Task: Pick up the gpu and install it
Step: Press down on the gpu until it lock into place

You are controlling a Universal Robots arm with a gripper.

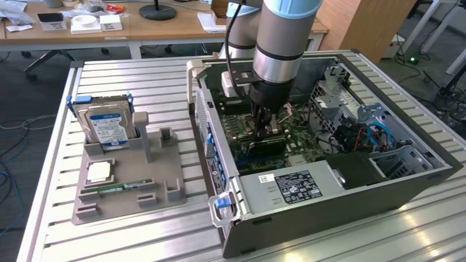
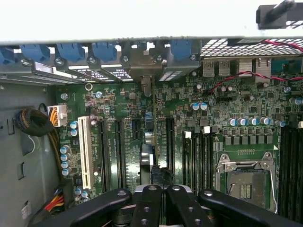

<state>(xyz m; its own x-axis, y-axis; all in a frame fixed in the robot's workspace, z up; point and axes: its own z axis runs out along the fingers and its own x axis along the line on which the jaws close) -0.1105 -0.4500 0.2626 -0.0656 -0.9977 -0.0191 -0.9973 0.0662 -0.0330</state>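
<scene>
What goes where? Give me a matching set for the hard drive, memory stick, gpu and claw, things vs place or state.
Things:
1. hard drive
2. memory stick
3. gpu
4. claw

Place or state:
A. lying flat on the grey tray
B. on edge at the motherboard slots
C. upright in the tray's stand
D. shut, lowered into the open case

Pairs: 1-C, 2-A, 3-B, 4-D
</scene>
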